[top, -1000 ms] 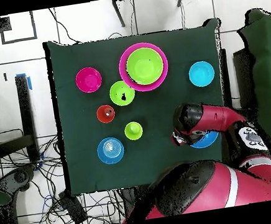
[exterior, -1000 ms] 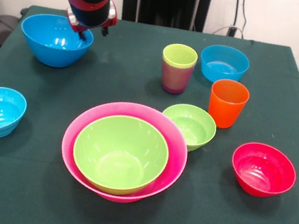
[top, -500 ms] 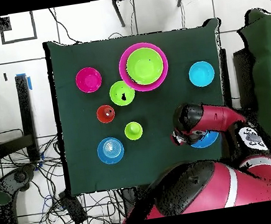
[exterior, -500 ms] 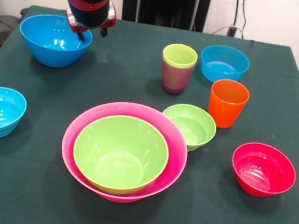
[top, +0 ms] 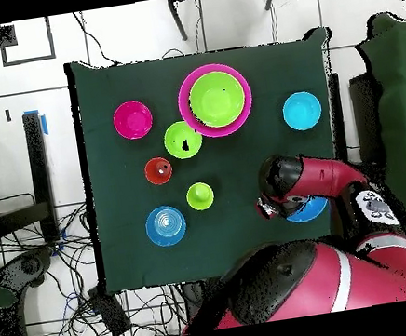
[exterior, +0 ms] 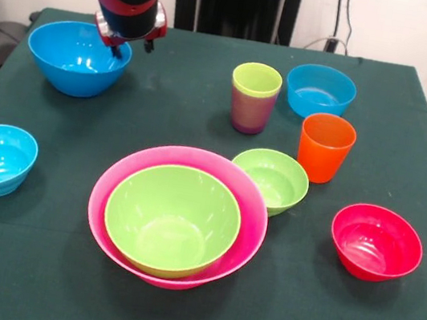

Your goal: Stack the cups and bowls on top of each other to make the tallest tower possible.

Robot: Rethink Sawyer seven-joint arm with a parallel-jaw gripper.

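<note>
Almost no change from half a second back: the gripper stays at the right rim of the large blue bowl, bowl unmoved. The fingers show below the arm's wrist, and they are apart; overhead, the arm hides most of that bowl. Arm reaches in from upper left, wrist pointing down. Large green bowl sits nested in the pink bowl mid-table.

On a dark green worktop, a lime green bowl is held inside a pink bowl; an orange cup is seen.
</note>
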